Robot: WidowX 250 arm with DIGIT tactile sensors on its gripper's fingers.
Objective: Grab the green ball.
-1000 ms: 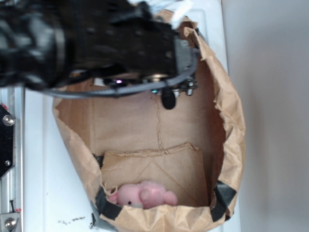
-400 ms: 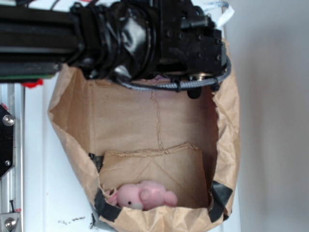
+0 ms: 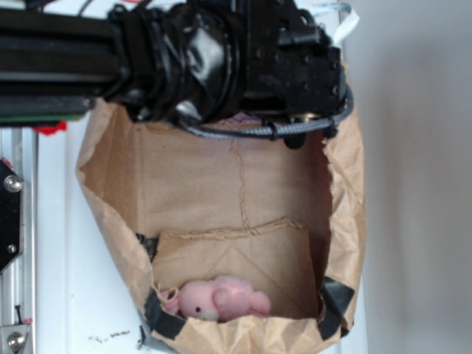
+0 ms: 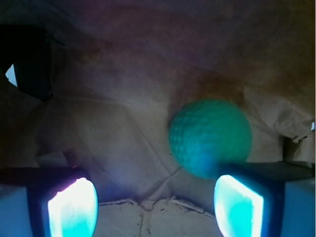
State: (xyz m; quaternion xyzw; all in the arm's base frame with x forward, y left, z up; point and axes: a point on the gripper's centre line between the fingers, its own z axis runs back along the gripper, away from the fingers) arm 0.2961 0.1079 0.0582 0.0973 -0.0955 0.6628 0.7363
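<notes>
The green ball (image 4: 210, 137) lies on the floor of the brown paper bag (image 3: 354, 221), ahead of the claw (image 4: 155, 207) and off to the right, just past the right finger (image 4: 239, 210) and not in the gap. The claw's two fingers are wide apart with nothing between them. It needs to go right. The pink plush (image 3: 217, 299) sits at the other end (not wanted). Since a second ago the arm (image 3: 221, 63) has swung right and reached deeper into the bag.

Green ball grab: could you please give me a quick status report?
Gripper open, holding nothing, down inside the paper bag. Green ball ahead, off-centre by one finger, not between them. Pink plush at the bag's other end, clear.
</notes>
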